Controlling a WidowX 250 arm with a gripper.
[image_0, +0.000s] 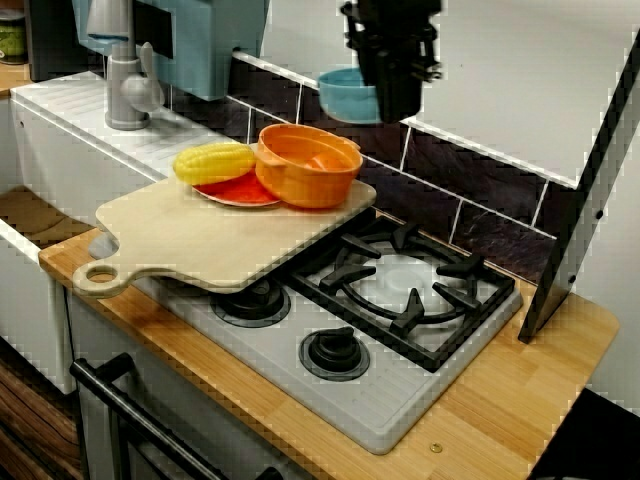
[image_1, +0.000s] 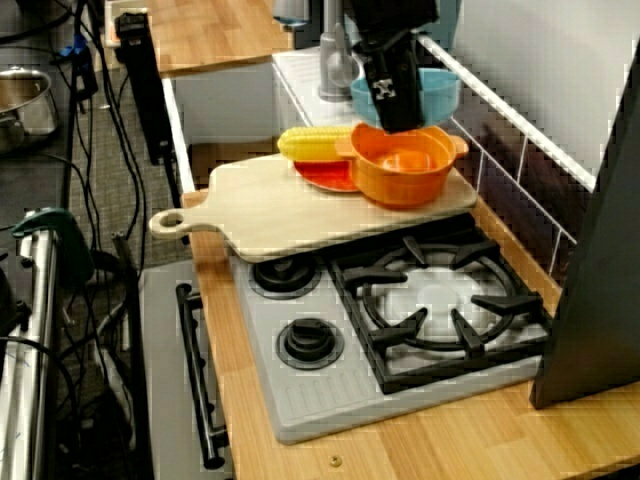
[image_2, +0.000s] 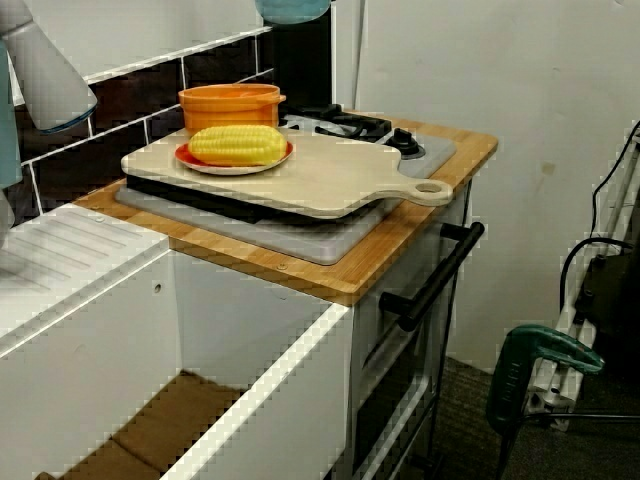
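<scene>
The hand (image_0: 397, 108) looks clamped on the rim of the blue bowl (image_0: 345, 95), which hangs in the air just above and behind the orange pot (image_0: 308, 165). Beside the pot, corn (image_0: 215, 162) lies on a red plate (image_0: 240, 192). A rim-only hold could slip, and the bowl would drop onto the pot.

A light wooden worktop (image_0: 500, 400) carried a flat grey hob (image_0: 400, 385) that covered most of it, leaving bare wood along the front and at the right end. A black grate (image_0: 412, 315) sat on the hob's right rear part, and two round black burners (image_0: 335, 353) sat near its front edge. A pale wooden cutting board with a ring handle (image_0: 200, 240) lay across the hob's left part, its handle over the worktop's left end. An orange round pot (image_0: 308, 165) and a red plate (image_0: 235, 192) stood on the board, touching. A dark flat panel (image_0: 560, 275) leaned with its foot on the worktop's right end.
</scene>
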